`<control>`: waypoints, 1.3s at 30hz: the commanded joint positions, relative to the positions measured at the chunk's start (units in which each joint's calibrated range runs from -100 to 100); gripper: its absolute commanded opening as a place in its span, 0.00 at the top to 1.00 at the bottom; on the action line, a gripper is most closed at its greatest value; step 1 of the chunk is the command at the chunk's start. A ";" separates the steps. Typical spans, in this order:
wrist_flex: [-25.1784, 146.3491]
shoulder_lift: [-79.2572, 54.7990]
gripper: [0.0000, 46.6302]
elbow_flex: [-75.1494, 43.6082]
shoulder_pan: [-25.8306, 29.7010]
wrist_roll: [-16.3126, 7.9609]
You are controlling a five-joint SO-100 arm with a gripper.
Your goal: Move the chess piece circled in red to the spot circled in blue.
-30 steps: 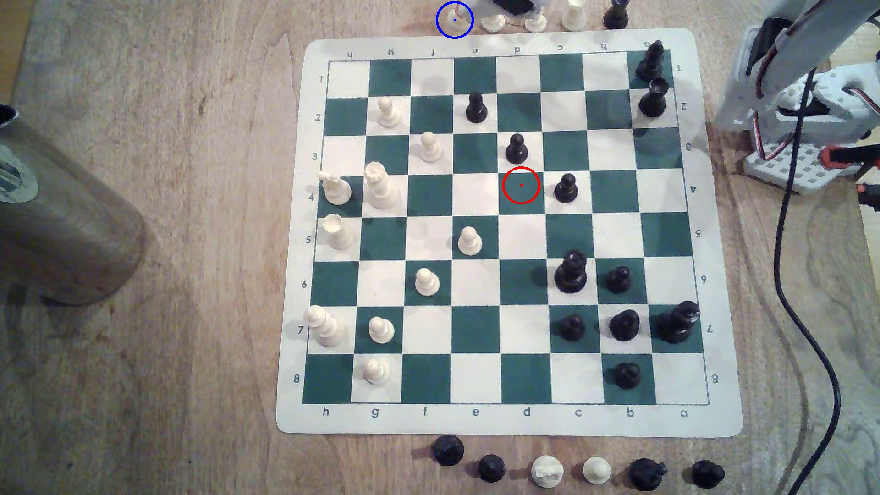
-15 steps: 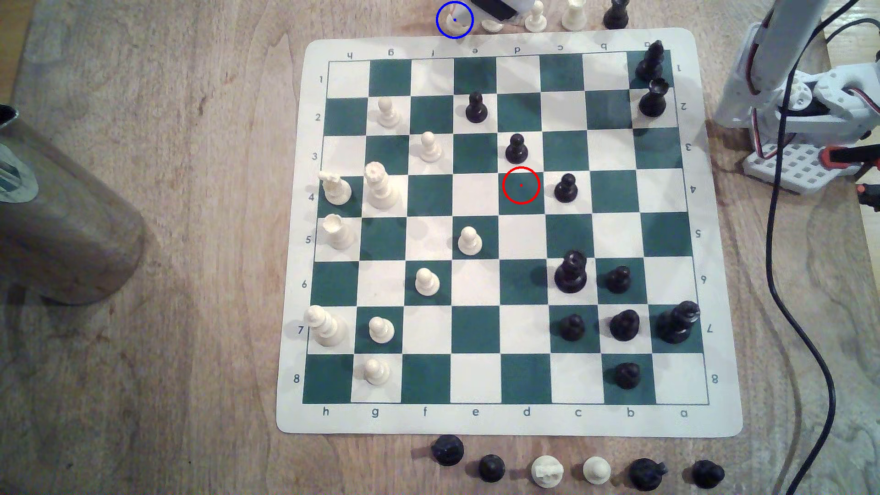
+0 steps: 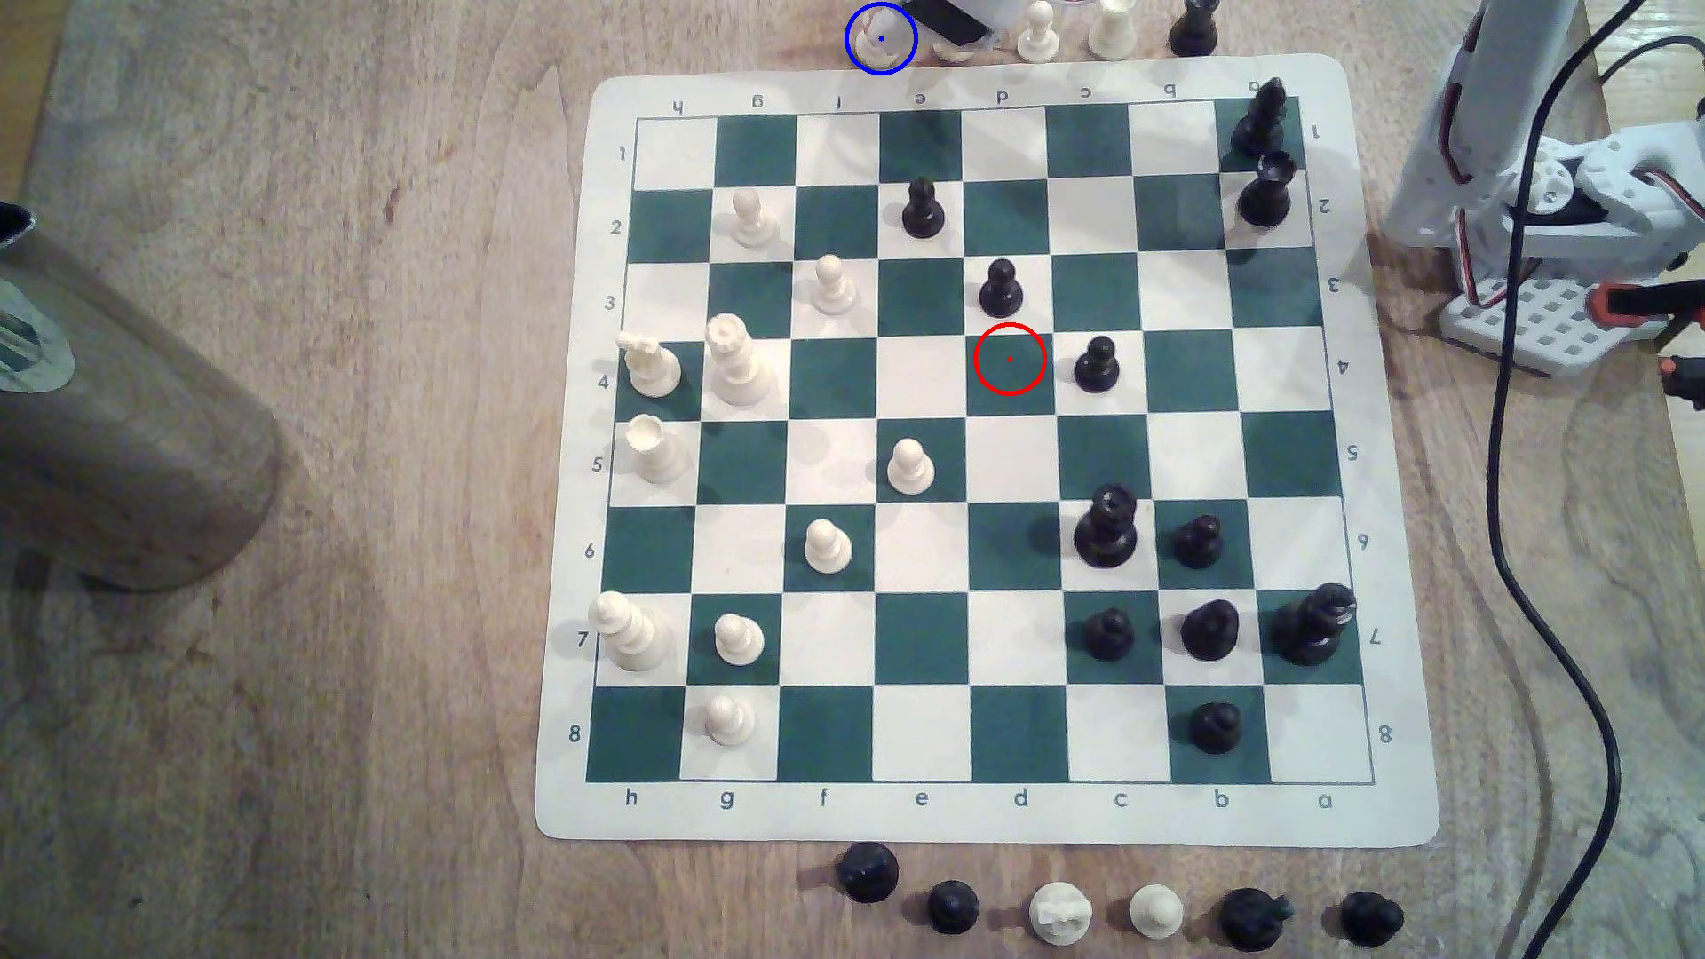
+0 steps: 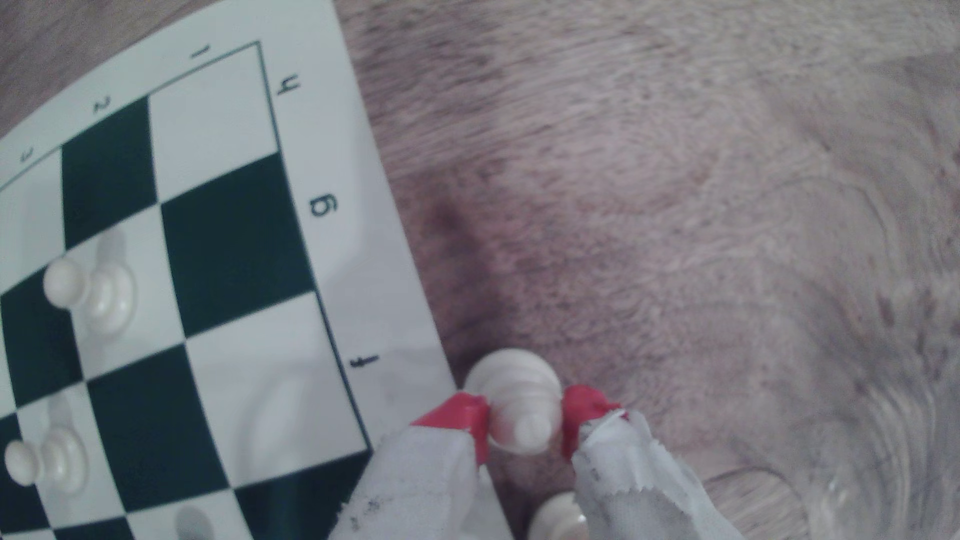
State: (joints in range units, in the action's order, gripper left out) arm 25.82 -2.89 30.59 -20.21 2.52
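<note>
The white pawn (image 4: 519,410) stands off the board on the wooden tabletop (image 4: 701,207), inside the blue ring (image 3: 881,39) at about twelve o'clock from the board's centre in the exterior view, just beyond the mat's f-file border. The gripper (image 4: 524,420) brackets it: the two red fingertips (image 4: 462,413) sit on either side of the pawn's neck and upper body, touching or very nearly so, so the pincer reads as closed on the piece rather than spread wide. The pawn looks like light, rigid, smooth plastic; it should weigh next to nothing but could slip or tip, and the narrow neck under the ball head is the sensible place to hold. Its flared base appears to rest on the wood, so release seems the step in hand. Another white pawn (image 4: 558,519) stands near, partly hidden by the gripper. The red ring (image 3: 1009,360) marks a bare green square at the board's centre.
</note>
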 commanded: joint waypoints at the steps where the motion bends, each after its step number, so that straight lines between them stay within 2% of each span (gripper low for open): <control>1: -1.00 0.77 0.94 -4.57 -0.64 0.44; 4: -1.00 0.09 0.75 -4.57 -0.72 0.34; 7: -2.31 -0.08 0.62 -3.94 -1.03 0.10; 10: -2.31 0.09 0.57 -3.57 -1.19 0.20; 28: 6.86 14.44 0.54 -0.40 -1.66 -0.24; 39: 17.92 32.86 0.56 9.12 1.79 -1.27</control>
State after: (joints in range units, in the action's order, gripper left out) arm 38.88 19.15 40.17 -19.76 1.83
